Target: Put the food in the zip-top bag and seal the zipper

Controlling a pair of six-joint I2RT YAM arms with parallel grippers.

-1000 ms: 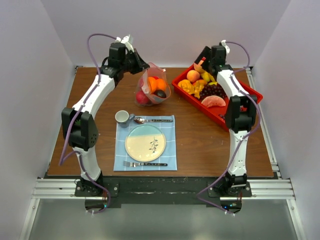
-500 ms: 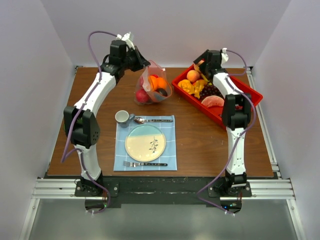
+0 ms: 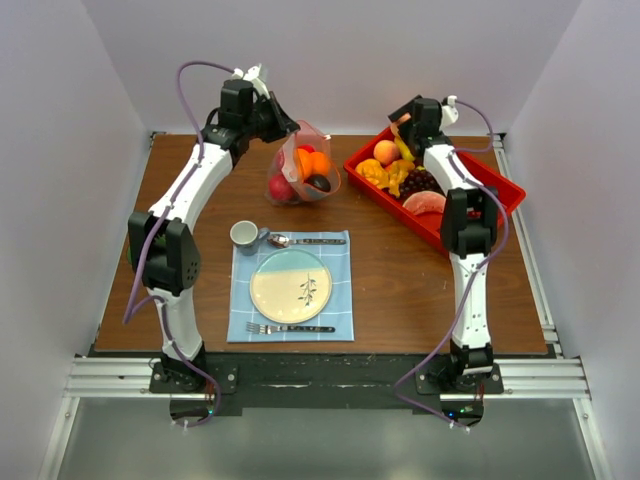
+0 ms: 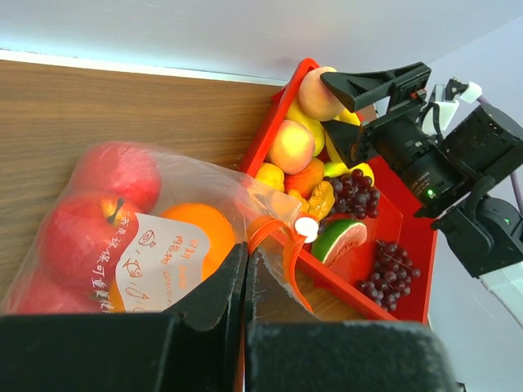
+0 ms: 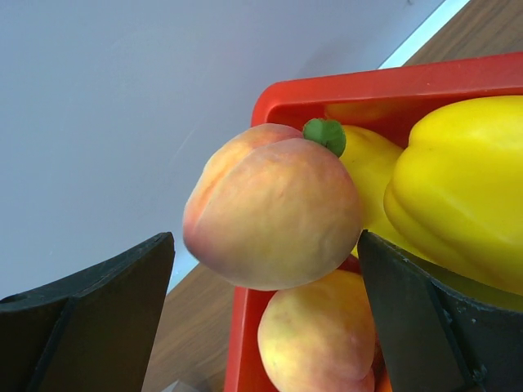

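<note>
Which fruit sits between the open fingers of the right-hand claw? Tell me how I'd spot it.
Find the red tray on the right side of the table, then its far corner, where the right gripper hangs open. The peach between its fingers lies deepest in that corner. Unlike the second peach and the yellow pieces next to it, it shows a green leaf stub.
</note>
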